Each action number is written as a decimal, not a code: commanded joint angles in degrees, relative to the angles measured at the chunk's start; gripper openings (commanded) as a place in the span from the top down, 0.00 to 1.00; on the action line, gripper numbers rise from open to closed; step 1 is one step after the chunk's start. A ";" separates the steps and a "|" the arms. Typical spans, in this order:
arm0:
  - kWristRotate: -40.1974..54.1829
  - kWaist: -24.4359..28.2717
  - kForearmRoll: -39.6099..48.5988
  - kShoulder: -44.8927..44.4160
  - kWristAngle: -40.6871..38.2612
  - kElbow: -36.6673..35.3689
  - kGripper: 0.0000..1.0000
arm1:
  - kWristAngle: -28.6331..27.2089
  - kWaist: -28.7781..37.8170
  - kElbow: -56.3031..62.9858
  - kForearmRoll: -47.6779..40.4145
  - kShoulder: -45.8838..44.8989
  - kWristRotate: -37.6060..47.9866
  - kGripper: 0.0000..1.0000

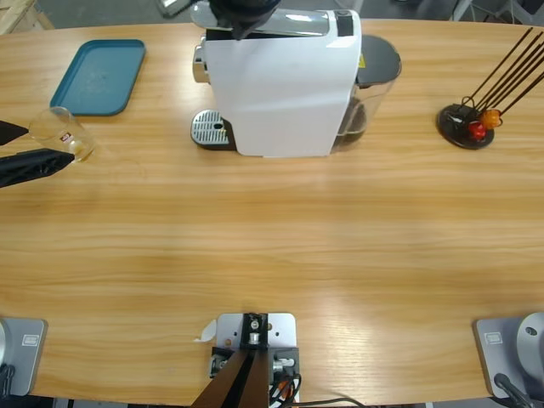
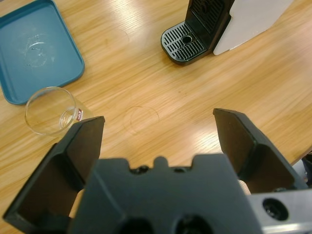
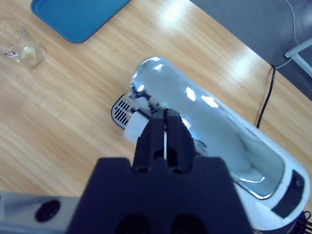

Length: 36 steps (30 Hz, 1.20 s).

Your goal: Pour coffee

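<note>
A small clear glass tumbler (image 1: pixel 61 132) with a red mark stands at the table's left, beside the blue tray. The tumbler is empty. My left gripper (image 2: pixel 158 119) is open and well above the table. The tumbler (image 2: pixel 51 109) stands just past the tip of one jaw, outside the gap. In the high view this gripper (image 1: pixel 49 144) comes in from the left edge. My right gripper (image 3: pixel 165 119) is shut, right over the chrome lid (image 3: pixel 195 112) of the white coffee machine (image 1: pixel 285 81). Nothing shows between its jaws.
The blue tray (image 1: pixel 98 76) lies at the back left. The machine's metal drip grate (image 1: pixel 211 130) faces left, and its dark water tank (image 1: pixel 374 76) sits on its right. A black stand with dark sticks (image 1: pixel 466 123) is at the far right.
</note>
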 commanded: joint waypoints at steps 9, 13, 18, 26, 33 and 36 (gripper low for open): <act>-0.54 -0.45 -0.90 -1.64 -0.81 2.61 0.04 | -1.01 0.27 6.86 1.86 5.71 0.14 1.00; -0.58 -0.45 -0.99 -1.20 -0.83 2.54 0.04 | -4.35 0.27 7.93 5.91 2.77 0.88 1.00; -0.56 -0.45 -1.22 -0.80 -1.01 2.54 0.04 | -9.85 0.29 10.83 8.77 -6.53 1.43 1.00; -0.49 -0.45 -1.34 -0.52 -1.27 2.52 0.04 | -7.00 0.29 17.44 7.49 -19.17 -0.81 1.00; -0.49 -0.45 -1.34 -0.99 -1.27 2.61 0.04 | -14.09 -0.27 21.47 0.60 -23.39 -1.11 1.00; -0.49 -0.45 -1.34 -1.13 -1.27 2.61 0.04 | -17.01 -1.33 21.22 -4.22 -22.31 -2.85 1.00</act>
